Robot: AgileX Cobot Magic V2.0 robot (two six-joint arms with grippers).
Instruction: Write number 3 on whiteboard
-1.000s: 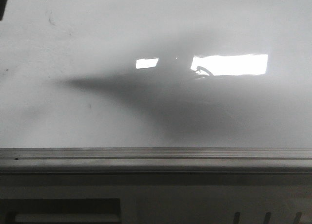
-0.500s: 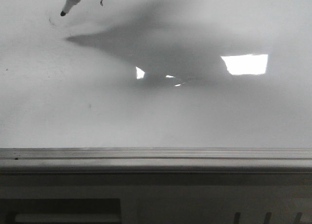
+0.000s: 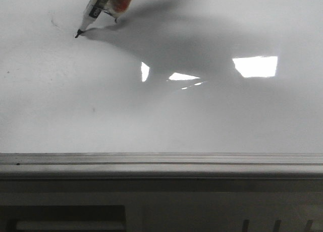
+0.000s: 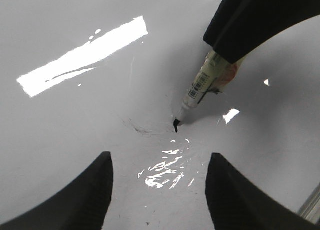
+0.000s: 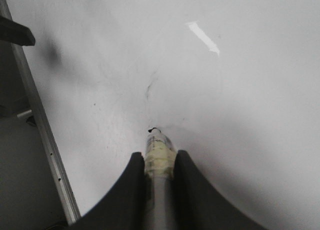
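Our left tool (image 4: 157,190) hangs spread and empty over the whiteboard (image 3: 166,121). Further right, our right tool (image 5: 159,177) pinches the marker (image 3: 96,10) by its barrel, tip at the surface, it seems. No number 3 drawn yet. We judge the pen light and stiff, the glossy board slick, so press gently and grip near the nib

White marker (image 3: 98,9) with barcode label and black tip; glossy white whiteboard (image 3: 161,116).
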